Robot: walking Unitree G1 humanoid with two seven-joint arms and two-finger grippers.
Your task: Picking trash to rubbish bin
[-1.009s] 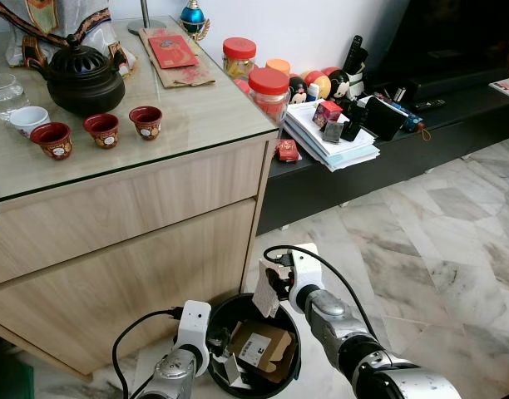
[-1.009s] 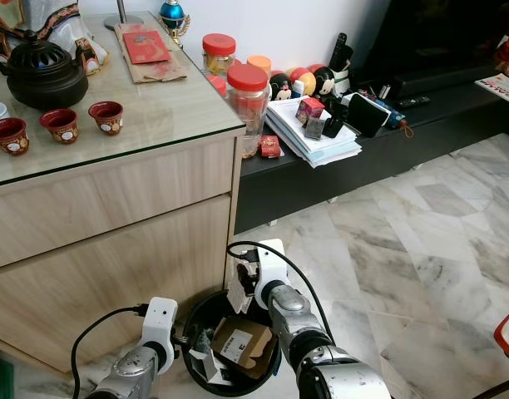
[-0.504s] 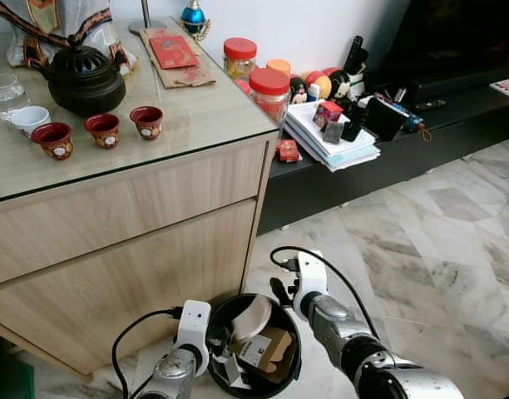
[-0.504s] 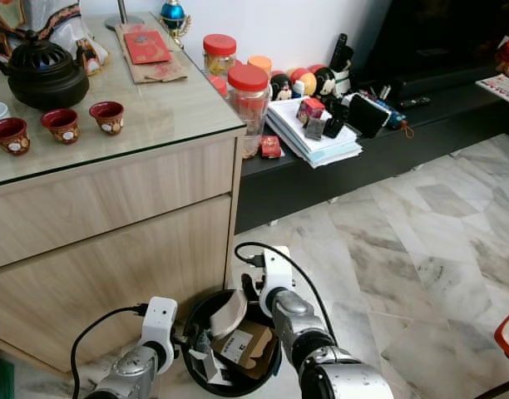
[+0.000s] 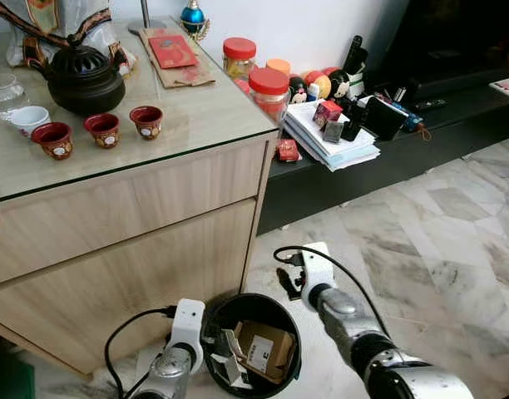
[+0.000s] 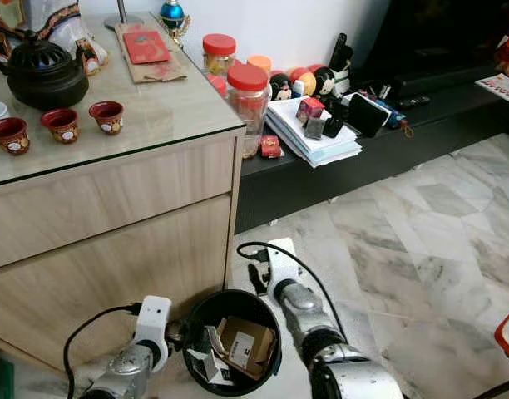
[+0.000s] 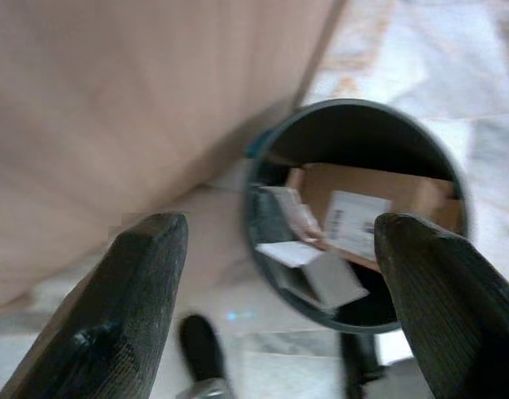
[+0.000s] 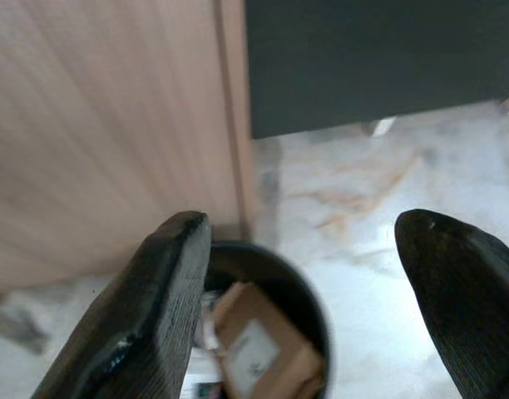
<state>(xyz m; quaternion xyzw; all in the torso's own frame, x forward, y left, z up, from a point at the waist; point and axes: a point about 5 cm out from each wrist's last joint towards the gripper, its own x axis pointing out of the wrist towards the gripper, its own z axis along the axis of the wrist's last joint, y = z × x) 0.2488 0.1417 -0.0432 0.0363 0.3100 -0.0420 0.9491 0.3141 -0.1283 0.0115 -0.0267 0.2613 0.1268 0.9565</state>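
A round black rubbish bin (image 5: 293,326) stands on the marble floor by the wooden cabinet's corner. Inside it lie a brown cardboard box with a white label (image 5: 264,349) and white paper scraps (image 5: 228,366). My right gripper (image 5: 286,281) hovers just beyond the bin's far rim, open and holding nothing; its wrist view looks down at the bin (image 8: 308,309) between the two fingers. My left gripper (image 7: 279,220) sits low at the bin's left side, open as well, with the bin (image 7: 263,158) and the box (image 7: 354,208) ahead of it.
The wooden cabinet (image 5: 138,224) with a glass top carries a black teapot (image 5: 81,76) and small red cups (image 5: 103,129). A low black console (image 5: 379,158) to the right holds jars and stacked papers (image 5: 331,141). Open marble floor (image 5: 454,266) spreads to the right.
My right gripper let go of the white paper it held over the bin; the paper dropped in. The gripper then drew back past the far rim. The left arm shifted slightly.
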